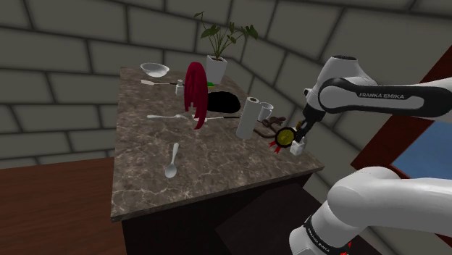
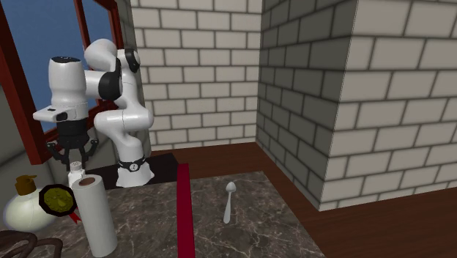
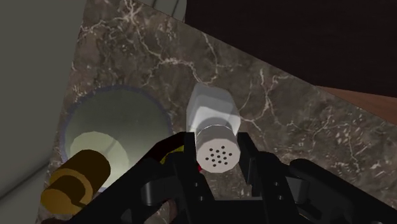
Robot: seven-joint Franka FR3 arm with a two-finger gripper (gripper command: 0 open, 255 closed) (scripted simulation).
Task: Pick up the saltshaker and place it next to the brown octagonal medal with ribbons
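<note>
Found the saltshaker (image 1: 296, 150) upright at the lower right end of the table (image 1: 145, 181) in the shoulder view, close to the edge and just beside the medal (image 1: 285, 135). Noted a pale body and a grey cap with small holes.

Recorded the fingers (image 3: 250, 159) pressed against the cap from both sides in the wrist view, with no gap visible. Judged the saltshaker gripped. Could not confirm contact between its base and the table.

Noted the medal's yellow-olive face, dark rim and red ribbon ends. Could not verify the octagonal outline at this distance. Made out yellow and red slivers beside one finger in the wrist view, the rest covered by the hand.

Checked the lower left of the second exterior view. Found the medal partly covered by the paper-towel roll (image 2: 95, 216), next to a white round vessel (image 2: 18, 212) with a gold stopper (image 2: 26, 185). Logged a dark curved object in the bottom left corner, cut off and not identifiable. Logged a red band (image 2: 184, 212) running off the bottom edge, and a spoon (image 2: 230, 201) well apart, right of centre.
</note>
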